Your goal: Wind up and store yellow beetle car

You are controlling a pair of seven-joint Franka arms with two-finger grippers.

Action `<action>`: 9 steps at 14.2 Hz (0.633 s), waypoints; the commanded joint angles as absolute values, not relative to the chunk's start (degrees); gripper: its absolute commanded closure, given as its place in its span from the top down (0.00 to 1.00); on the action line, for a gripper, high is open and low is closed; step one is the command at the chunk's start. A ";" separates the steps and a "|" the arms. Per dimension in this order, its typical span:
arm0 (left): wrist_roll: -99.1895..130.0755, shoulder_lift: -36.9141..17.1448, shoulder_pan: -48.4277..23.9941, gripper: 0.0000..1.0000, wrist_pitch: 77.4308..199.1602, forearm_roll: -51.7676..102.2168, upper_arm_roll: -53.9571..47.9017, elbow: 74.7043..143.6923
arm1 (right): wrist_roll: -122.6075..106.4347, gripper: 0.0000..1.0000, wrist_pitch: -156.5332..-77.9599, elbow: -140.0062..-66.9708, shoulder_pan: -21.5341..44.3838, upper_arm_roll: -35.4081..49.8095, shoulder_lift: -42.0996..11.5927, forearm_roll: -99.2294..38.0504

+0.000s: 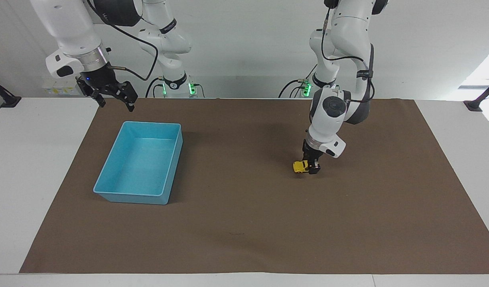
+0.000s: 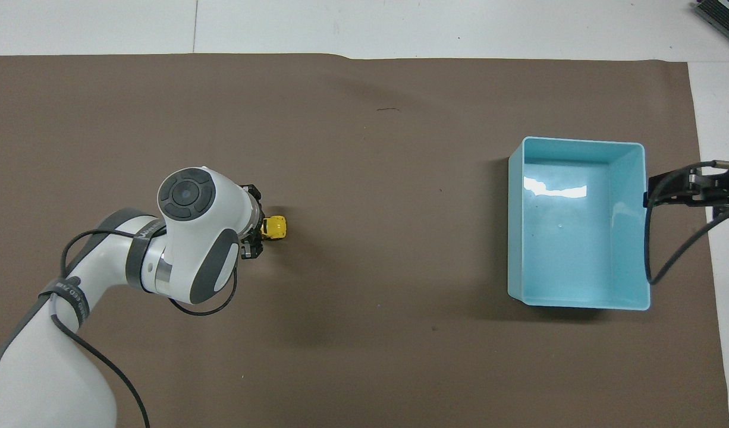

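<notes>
The yellow beetle car is a tiny yellow toy with dark windows, down on the brown mat toward the left arm's end; it also shows in the overhead view. My left gripper is shut on the car's rear end and holds it at mat level; in the overhead view the wrist hides most of the gripper. The light-blue bin stands empty toward the right arm's end, also in the overhead view. My right gripper waits open in the air near the bin's corner nearest the robots.
A brown mat covers most of the white table. A black cable hangs from the right wrist beside the bin's outer wall.
</notes>
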State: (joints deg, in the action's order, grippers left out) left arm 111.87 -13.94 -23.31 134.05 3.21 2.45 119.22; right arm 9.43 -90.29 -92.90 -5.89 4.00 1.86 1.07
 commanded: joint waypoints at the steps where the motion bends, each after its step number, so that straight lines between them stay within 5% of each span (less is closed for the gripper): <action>1: 108.65 -16.00 -19.09 0.01 136.32 2.55 2.73 120.85 | 7.47 1.00 -91.05 -94.66 -6.50 4.31 3.43 1.05; 6: 105.22 -16.26 -15.30 0.16 137.55 2.46 2.81 120.76 | 7.47 1.00 -91.05 -94.66 -6.50 4.31 3.43 1.05; 7: 104.68 -16.26 -14.77 0.45 137.55 2.46 2.81 120.76 | 7.47 1.00 -91.05 -94.66 -6.50 4.31 3.43 1.05; 8: 104.24 -16.26 -14.68 0.99 137.46 2.46 2.81 120.67 | 7.47 1.00 -91.05 -94.66 -6.50 4.31 3.43 1.05; 9: 104.24 -16.35 -14.59 1.00 137.03 2.46 2.81 120.24 | 7.47 1.00 -91.05 -94.66 -6.50 4.31 3.43 1.05</action>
